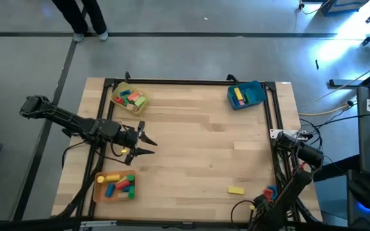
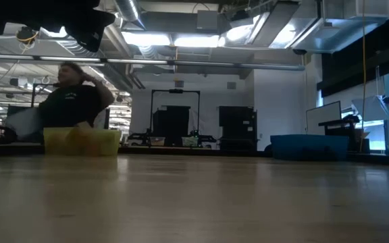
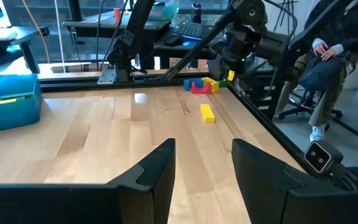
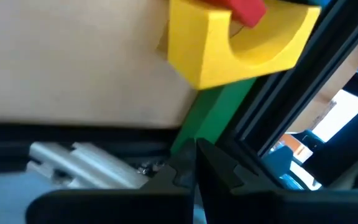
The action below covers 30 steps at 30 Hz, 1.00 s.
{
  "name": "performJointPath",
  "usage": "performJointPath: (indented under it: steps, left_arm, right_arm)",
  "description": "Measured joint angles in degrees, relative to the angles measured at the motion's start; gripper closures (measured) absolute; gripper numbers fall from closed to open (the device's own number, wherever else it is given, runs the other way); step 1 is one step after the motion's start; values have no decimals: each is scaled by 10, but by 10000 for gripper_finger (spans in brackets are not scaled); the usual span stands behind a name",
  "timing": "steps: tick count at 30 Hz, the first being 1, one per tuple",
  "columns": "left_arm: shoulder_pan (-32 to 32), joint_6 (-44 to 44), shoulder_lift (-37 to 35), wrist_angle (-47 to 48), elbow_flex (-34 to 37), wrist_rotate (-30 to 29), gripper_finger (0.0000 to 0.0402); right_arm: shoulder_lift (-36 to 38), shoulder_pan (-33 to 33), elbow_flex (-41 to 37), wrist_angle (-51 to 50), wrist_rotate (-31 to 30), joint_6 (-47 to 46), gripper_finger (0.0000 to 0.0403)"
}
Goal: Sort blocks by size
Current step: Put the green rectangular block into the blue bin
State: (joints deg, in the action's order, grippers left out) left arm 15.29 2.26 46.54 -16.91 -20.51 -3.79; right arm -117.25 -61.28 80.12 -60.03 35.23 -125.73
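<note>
Your left gripper hangs with its jaws partly apart and nothing between them, left of centre in the high view, over the surface. Ahead of it, toward the lower right, a loose yellow bar lies alone, its long axis running across the frame. Beyond that, a small pile of blocks sits at the surface's lower-right corner. Your right gripper, jaws closed and empty, is right beside that pile, so it looks nearer to both.
</note>
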Motion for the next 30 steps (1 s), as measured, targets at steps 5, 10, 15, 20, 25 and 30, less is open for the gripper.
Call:
performJointPath:
  steps: [5,10,15,20,25,30]
  left_arm:
    - [0,-2,0,0,0,0,259]
    - [0,-9,0,0,0,0,259]
    - [0,-9,0,2,0,0,259]
    - [0,-9,0,6,0,0,259]
    - [0,-7,0,17,0,0,259]
    - [0,-2,0,16,0,0,259]
  right_arm:
    - [0,0,-8,-2,4,0,388]
    - [0,-4,-8,-33,32,-2,388]
    - [0,-11,-8,-34,33,-2,388]
    - [-2,-10,-19,-12,8,-3,388]
    - [-1,-8,-49,32,12,-5,389]
    - [0,-1,-53,40,-1,-8,388]
